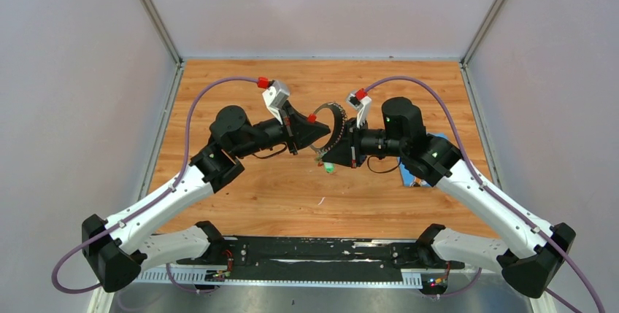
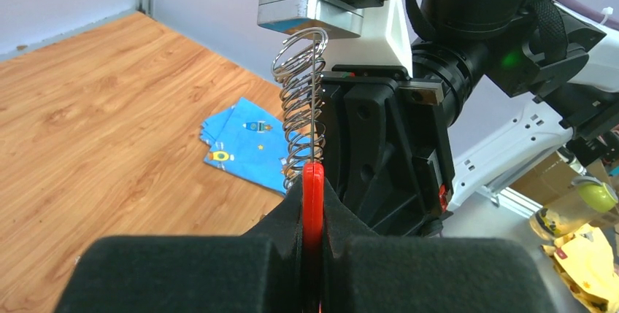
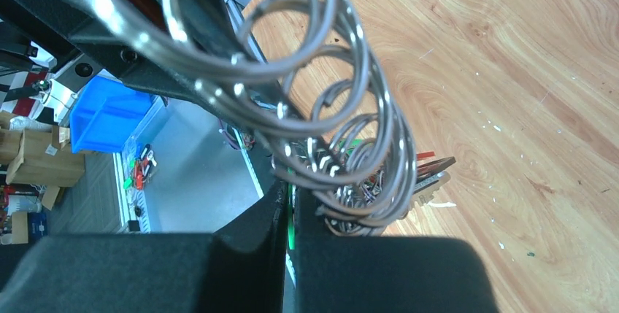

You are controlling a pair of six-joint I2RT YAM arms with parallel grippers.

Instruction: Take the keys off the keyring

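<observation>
Tabletop [image 1: 241,87] of wood inside grey walls [image 1: 314,6]; left hand [image 2: 312,192] grips the keyring [image 1: 339,120], right hand [image 3: 288,211] pinched shut.

Blue patterned cloth [image 2: 244,145] on wooden table [image 2: 109,145], possibly folded

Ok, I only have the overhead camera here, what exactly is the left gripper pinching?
Observer: The left gripper is shut on a thin red piece, edge-on, with the keyring wire rising from it.
Operator: And the right one?
Observer: The right gripper is shut on a green sliver; I can't tell what it belongs to.
Operator: Where are the keys?
Observer: The keys peek out behind small split rings bunched beside that gripper.
</observation>
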